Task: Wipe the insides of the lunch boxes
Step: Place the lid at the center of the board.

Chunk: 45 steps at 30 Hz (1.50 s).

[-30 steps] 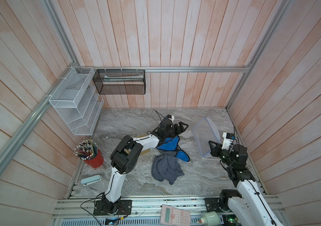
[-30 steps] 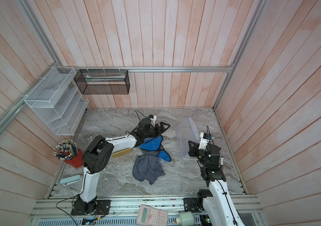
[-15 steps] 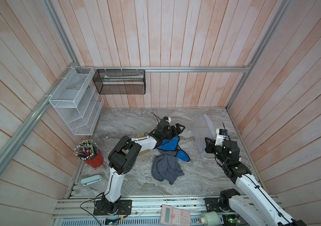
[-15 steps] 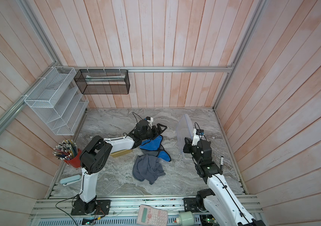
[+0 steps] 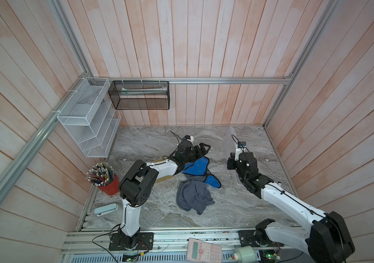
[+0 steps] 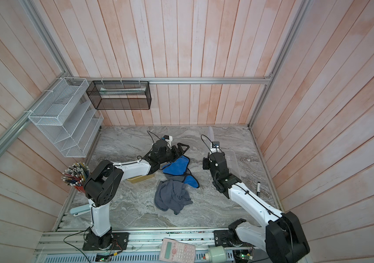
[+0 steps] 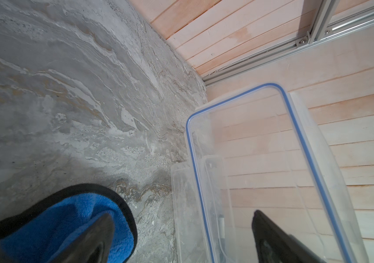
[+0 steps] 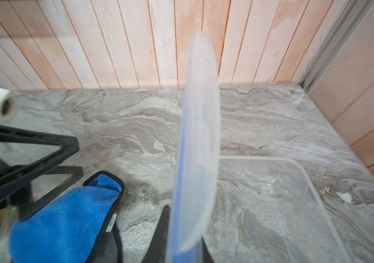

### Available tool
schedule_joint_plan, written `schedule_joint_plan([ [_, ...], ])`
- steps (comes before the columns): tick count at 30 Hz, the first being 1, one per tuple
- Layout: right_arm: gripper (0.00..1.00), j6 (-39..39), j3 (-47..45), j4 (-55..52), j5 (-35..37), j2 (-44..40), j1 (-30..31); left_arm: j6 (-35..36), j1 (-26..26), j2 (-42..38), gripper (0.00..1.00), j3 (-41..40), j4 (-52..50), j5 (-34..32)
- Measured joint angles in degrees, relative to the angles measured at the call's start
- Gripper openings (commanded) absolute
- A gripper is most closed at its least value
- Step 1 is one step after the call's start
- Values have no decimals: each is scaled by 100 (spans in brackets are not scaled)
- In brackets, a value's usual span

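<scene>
The blue-rimmed clear lid (image 5: 231, 139) (image 6: 210, 134) (image 8: 199, 148) (image 7: 249, 148) stands upright on edge, and my right gripper (image 8: 183, 227) is shut on its lower edge. Beside it the larger clear lunch box (image 6: 233, 157) (image 8: 306, 177) (image 7: 181, 205) lies open on the marble table. My left gripper (image 5: 200, 149) (image 6: 180, 149) (image 7: 181, 215) is open just above the blue cloth (image 5: 196, 167) (image 7: 67, 216) (image 8: 67, 216), holding nothing. The small yellow lunch box (image 6: 139, 178) (image 5: 162, 180) lies mostly hidden under the left arm.
A grey cloth (image 5: 194, 197) lies crumpled in front of the blue one. A red cup of pencils (image 5: 106, 180) and a pale blue case (image 5: 105, 209) sit at the left edge. A marker (image 6: 258, 189) lies near the right wall. A calculator (image 5: 204, 251) rests on the front rail.
My right arm has moved left and away from the front, swinging the lid up off the clear box to stand on edge. The left gripper has shifted only slightly over the blue cloth.
</scene>
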Motion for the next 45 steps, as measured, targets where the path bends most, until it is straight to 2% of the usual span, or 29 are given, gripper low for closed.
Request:
schedule_joint_plan([
  [10,9,-929,894,439,769,1932,254,81,203,-605,95,-737,-96,-184],
  [22,9,-1650,1937,634,1331,3416,459,127,417,-1126,95,-1464,-210,-328],
  [28,22,-1700,2140,564,1298,3672,487,256,463,-1300,95,-1587,-345,-459],
  [39,34,-1351,2400,127,645,3862,516,295,494,-1453,95,-1797,-463,-540],
  [45,52,-1045,2505,-105,275,3845,520,356,496,-1532,95,-1803,-551,-632],
])
